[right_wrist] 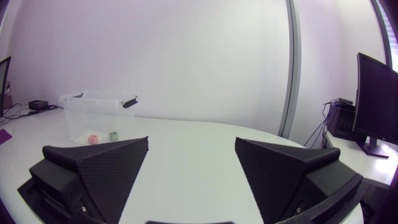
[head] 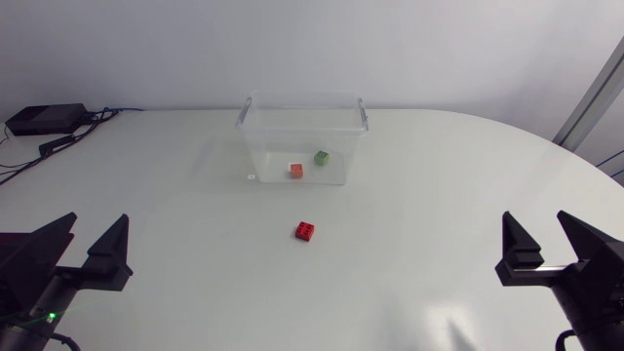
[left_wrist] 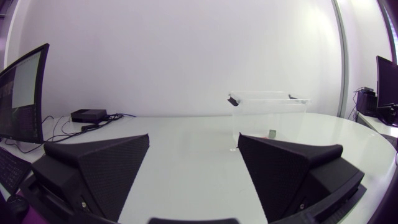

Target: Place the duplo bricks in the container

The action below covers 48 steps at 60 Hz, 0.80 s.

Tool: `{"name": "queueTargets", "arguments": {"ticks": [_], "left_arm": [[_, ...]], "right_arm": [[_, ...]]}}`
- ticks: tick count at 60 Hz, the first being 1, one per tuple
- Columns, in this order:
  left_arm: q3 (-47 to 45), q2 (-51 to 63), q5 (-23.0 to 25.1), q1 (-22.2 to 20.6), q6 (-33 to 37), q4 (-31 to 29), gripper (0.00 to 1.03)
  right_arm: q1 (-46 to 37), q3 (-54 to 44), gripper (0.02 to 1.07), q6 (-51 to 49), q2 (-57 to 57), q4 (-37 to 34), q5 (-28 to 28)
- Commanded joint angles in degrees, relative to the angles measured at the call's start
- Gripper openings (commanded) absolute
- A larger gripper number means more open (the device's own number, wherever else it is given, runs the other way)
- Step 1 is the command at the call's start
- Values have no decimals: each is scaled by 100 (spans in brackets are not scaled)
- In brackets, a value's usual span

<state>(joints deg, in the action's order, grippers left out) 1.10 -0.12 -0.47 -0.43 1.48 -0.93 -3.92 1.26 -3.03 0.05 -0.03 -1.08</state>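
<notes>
On glossy table (head: 439, 195), studded red brick (head: 305, 231) near clear plastic container (head: 252, 146), left hand (head: 96, 219) wide, right hand (head: 536, 216) wide

**Occlusions and cut-offs**

Head view: the left gripper (head: 97, 218) and right gripper (head: 534, 214) are partly cut off by the side edges, and both arms are cut by the near edge. Left wrist view: the container (left_wrist: 267, 106) base is partly behind a finger (left_wrist: 292, 168), and the green brick (left_wrist: 272, 132) is too small for detail. Right wrist view: the orange brick (right_wrist: 93, 139) is blurred through the container wall.
</notes>
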Motion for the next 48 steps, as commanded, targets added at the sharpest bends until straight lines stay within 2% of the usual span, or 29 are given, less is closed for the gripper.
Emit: {"name": "queueTargets", "arguments": {"ticks": [1,22,34,43,48], "left_arm": [[-102,-58,-32,-10,-16,58,100],[-102,-58,-32,-10,-16,58,100],[-102,-58,-32,-10,-16,58,100],[-102,-58,-32,-10,-16,58,100],[-102,-58,-32,-10,-16,58,100]], "right_arm": [[14,-126,103,-40,-41,-32,3],[401,-11,103,-488,100,-129,-50],[401,920,103,-462,1691,-375,-507],[507,2028,103,-462,3308,-823,-1210],[937,2581,97,-497,4240,-1034,-1386]]}}
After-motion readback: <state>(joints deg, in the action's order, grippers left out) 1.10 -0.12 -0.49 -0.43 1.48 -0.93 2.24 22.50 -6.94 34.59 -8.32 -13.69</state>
